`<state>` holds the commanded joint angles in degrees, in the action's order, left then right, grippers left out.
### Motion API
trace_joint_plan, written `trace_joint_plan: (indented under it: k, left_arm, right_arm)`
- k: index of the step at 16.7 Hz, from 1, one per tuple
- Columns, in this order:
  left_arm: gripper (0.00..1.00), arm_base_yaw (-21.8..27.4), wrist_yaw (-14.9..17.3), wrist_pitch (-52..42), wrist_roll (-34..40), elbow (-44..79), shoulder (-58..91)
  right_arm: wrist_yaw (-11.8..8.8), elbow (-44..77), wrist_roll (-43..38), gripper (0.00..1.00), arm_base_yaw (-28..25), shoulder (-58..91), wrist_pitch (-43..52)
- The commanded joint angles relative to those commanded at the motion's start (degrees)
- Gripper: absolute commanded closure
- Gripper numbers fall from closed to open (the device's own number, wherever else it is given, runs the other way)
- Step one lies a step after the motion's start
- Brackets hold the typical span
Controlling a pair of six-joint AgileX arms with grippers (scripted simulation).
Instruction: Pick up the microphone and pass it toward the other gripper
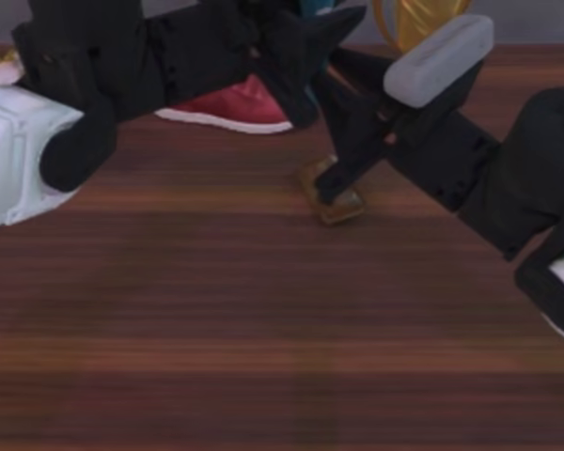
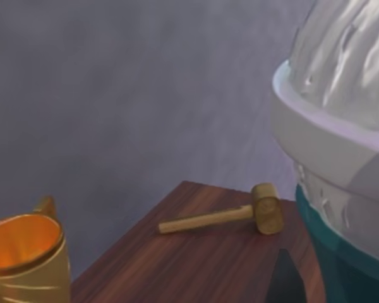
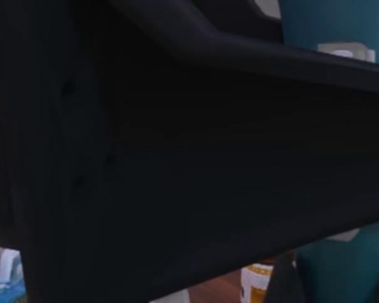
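Now | microphone [image 2: 341, 158] raised at far edge | end effector states: cannot tell | near table [image 1: 263, 329] open

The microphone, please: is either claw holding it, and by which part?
It cannot be told. The microphone sits close to the left claw, teal handle nearest, with the right claw alongside; any contact is hidden.

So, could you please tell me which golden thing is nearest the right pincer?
The mallet: the right pincer hangs directly over it, while the trophy sits farther back.
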<state>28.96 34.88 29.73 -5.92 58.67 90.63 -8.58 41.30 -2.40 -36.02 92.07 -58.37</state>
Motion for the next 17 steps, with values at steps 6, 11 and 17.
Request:
trace_joint_plan:
  k: [6,11,17]
  left_arm:
    - [1.00,0.0,0.0,0.0,0.0,0.0,0.0]
    - [1.00,0.0,0.0,0.0,0.0,0.0,0.0]
    - [1.00,0.0,0.0,0.0,0.0,0.0,0.0]
  right_arm:
    - [0.0,0.0,0.0,0.55,0.0,0.0,0.0]
    - [0.0,0.0,0.0,0.17,0.0,0.0,0.0]
    - [0.0,0.0,0.0,0.00,0.0,0.0,0.0]
